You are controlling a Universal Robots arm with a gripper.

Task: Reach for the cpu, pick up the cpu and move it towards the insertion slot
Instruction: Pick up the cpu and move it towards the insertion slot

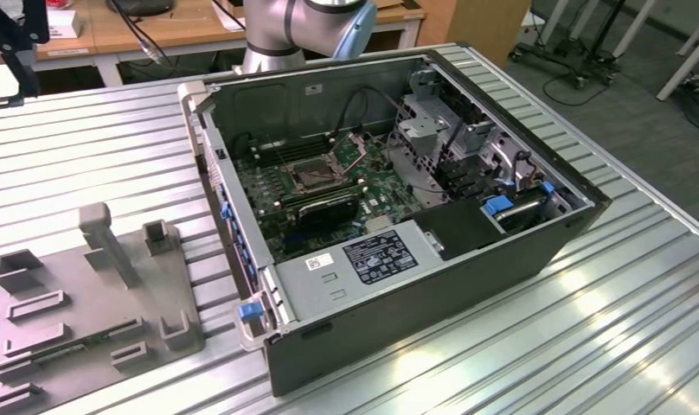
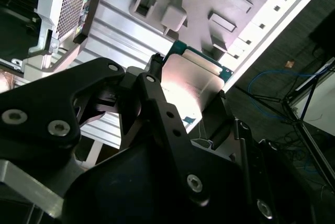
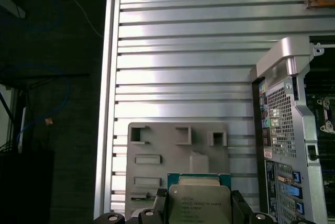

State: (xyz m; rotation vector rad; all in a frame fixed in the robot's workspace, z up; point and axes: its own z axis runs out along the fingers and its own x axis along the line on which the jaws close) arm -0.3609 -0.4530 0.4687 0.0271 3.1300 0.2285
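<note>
The cpu, a flat square chip with a silvery top and a thin green rim, sits between the black fingers of my gripper, which is shut on it. In the second wrist view the cpu is clamped edge to edge by the gripper, held in the air well above the table. Below it lies the grey plastic fixture. The insertion slot, a dark square socket in a silvery bracket, lies on the green motherboard inside the open computer case.
The grey fixture rests on the ribbed metal table on the exterior view's left, beside the case. The arm's base stands behind the case. The case wall rises beside the fixture. Cables lie on the dark floor past the table edge.
</note>
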